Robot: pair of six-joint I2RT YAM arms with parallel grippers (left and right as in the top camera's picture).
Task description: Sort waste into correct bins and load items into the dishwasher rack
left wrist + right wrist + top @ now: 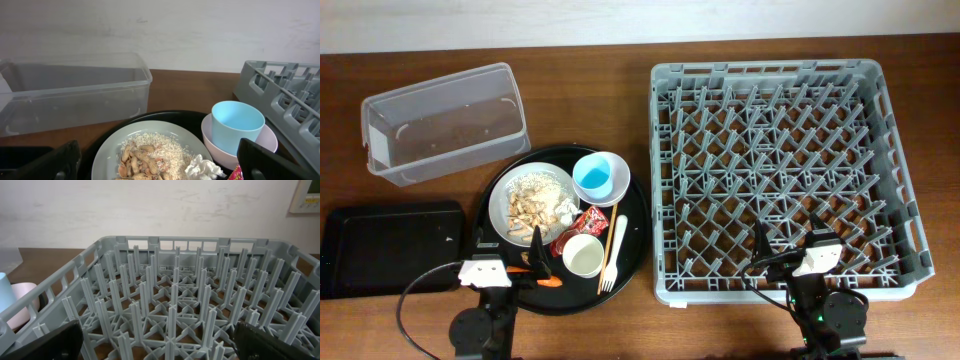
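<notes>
The grey dishwasher rack [780, 170] stands on the right and holds nothing. The round black tray [638, 235] holds a grey plate [510, 195] of beige food scraps, a white scrap [563, 211], a red wrapper [590, 220], a blue cup [598, 178] nested in a pale pink cup, a white cup, chopsticks [612, 238], a white fork [607, 272] and a carrot [548, 282]. My left gripper [508, 245] is open and empty at the plate's near edge [150, 145]. My right gripper [787, 235] is open and empty over the rack's front [170, 305].
A clear tub [440, 120] lies at the back left and also shows in the left wrist view [75, 92]. A flat black tray [390, 245] sits at the front left. Bare wooden table shows between the round tray and the rack.
</notes>
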